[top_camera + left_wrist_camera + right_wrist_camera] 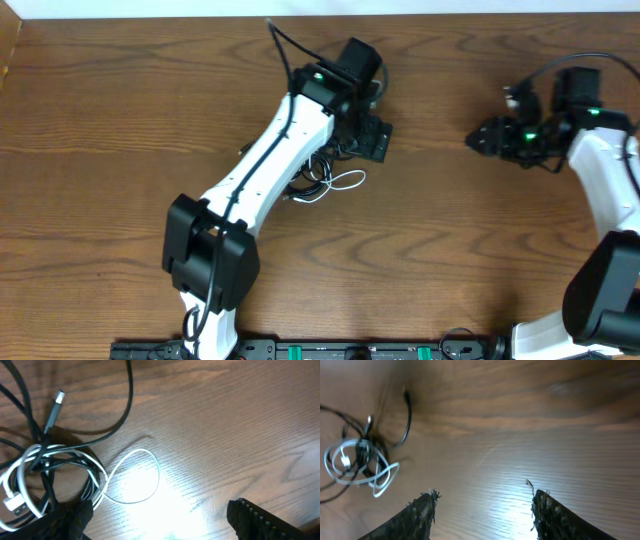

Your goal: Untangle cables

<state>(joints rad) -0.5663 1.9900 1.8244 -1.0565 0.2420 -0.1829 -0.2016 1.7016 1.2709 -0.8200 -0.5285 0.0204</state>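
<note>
The white cable [135,477] and the thin black cable [120,420] lie tangled in one small heap on the wooden table. In the overhead view the heap [330,182] sits just below my left arm's wrist. A silver-tipped plug [59,396] sticks out at the top of it. My left gripper [160,520] is open, well above the table, its left finger at the edge of the coil. My right gripper [482,502] is open and empty, far to the right [480,137]. It sees the heap [360,462] in the distance.
The table's back edge runs along the top of the overhead view. My left arm [270,160] crosses diagonally over the table's middle and covers part of the heap. The arms' bases stand at the front edge.
</note>
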